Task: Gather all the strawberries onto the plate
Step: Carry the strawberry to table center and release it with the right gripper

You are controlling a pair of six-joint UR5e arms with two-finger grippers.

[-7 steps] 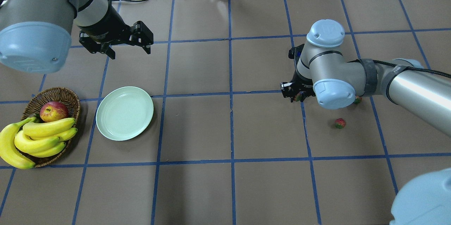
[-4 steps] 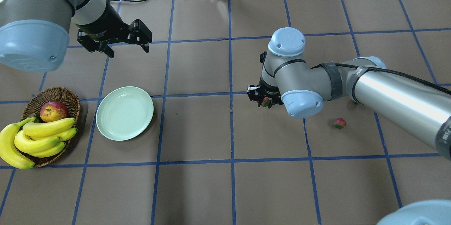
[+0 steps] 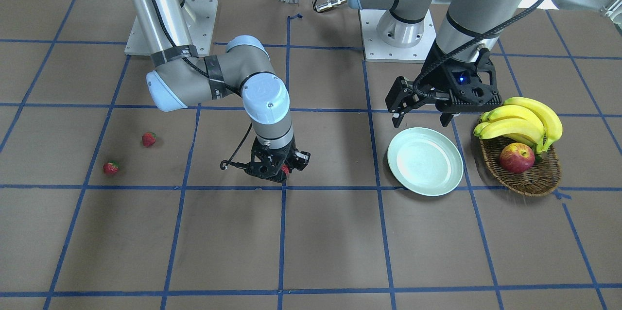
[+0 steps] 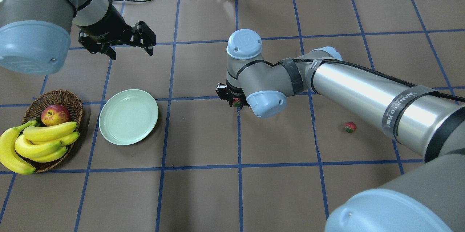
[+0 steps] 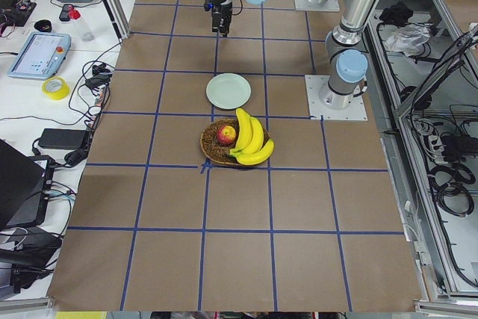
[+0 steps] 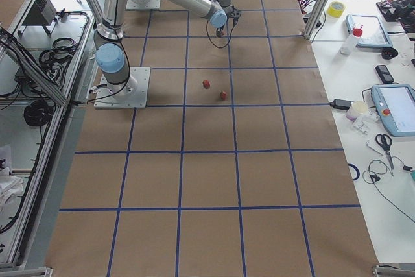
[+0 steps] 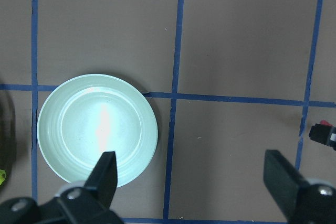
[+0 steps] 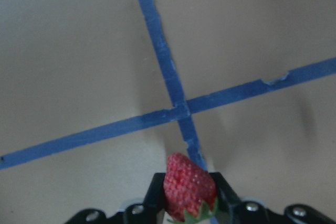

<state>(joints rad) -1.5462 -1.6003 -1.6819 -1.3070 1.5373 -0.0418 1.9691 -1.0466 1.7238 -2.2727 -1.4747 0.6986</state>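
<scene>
Strawberry (image 8: 189, 183) — in right gripper (image 8: 187, 199)

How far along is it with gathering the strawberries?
Nothing is delivered yet: the plate is empty. The right gripper holds one strawberry above the table, short of the plate. Two other strawberries lie on the table, waiting.

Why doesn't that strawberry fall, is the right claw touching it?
Touching. The right wrist view shows the strawberry pinched between the black fingers of the right gripper.
</scene>
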